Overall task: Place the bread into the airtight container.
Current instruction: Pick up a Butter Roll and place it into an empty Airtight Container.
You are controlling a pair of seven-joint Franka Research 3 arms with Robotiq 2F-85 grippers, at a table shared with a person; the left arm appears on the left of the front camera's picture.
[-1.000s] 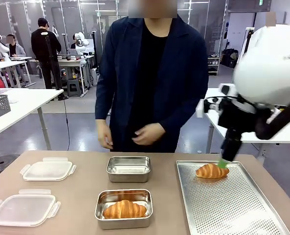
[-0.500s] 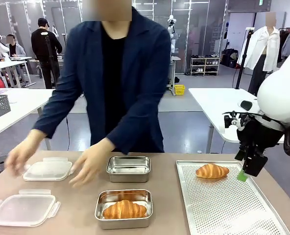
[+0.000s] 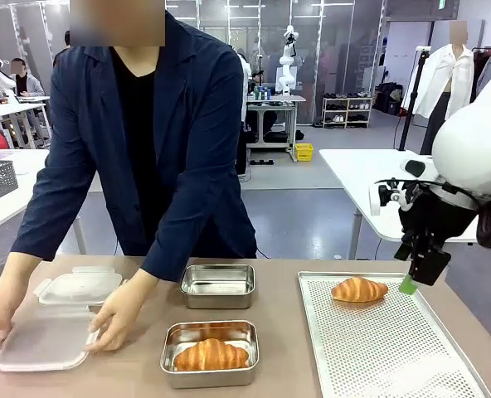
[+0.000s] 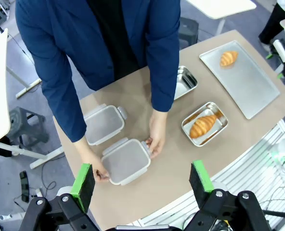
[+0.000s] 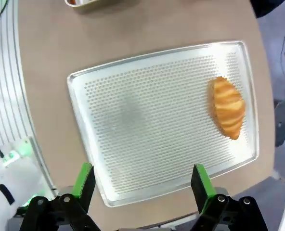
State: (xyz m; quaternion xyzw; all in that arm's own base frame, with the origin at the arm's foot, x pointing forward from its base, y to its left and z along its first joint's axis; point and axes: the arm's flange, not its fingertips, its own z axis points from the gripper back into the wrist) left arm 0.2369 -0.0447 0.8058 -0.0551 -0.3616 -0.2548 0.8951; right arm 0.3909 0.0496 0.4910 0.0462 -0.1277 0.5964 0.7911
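Observation:
One bread, a croissant, lies in the near steel container. Another croissant lies on the perforated tray. A second steel container behind stands empty. My right gripper hangs open above the tray's right edge, right of that croissant and apart from it. High over the table, my left gripper is open with nothing in it. The person's two hands hold a clear plastic lid at the near left.
Another clear lid lies at the far left of the table. The person leans over the table's left half, with arms reaching down to the lid. The tray takes up the right side.
The person has stepped to the left and taken the near lid in both hands. My right gripper has drawn back from the tray's croissant to the right.

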